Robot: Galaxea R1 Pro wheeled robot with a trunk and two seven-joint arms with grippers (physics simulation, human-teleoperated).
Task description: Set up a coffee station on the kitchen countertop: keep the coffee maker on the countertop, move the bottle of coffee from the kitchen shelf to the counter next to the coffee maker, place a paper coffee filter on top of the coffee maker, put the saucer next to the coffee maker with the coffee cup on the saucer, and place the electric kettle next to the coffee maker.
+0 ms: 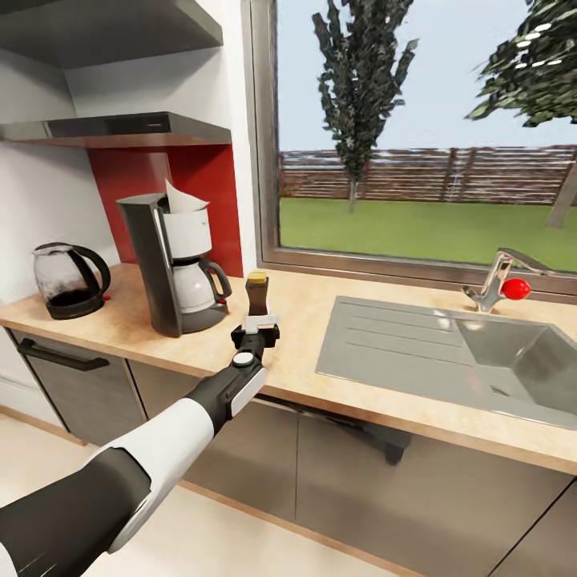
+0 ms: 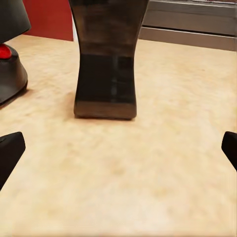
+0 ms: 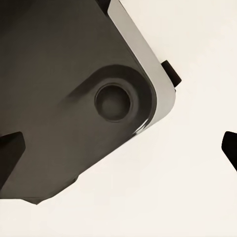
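left gripper [image 1: 255,327]: released, jaws spread, just in front of bottle
bottle of coffee [image 1: 257,295]: stood upright on countertop [image 1: 304,304], right of coffee maker [image 1: 172,260]
right gripper [image 3: 118,148]: spread wide, held nothing

Countertop [image 1: 128,324]: pale wood-look, matt, faint grain. Sink [image 1: 385,344] and tap [image 1: 493,284]: brushed grey metal, dull sheen; electric kettle [image 1: 68,280]: clear glass, glossy black plastic base. Bottle of coffee [image 2: 106,64]: dark brown, glassy; paper coffee filter [image 1: 180,199]: thin white paper.
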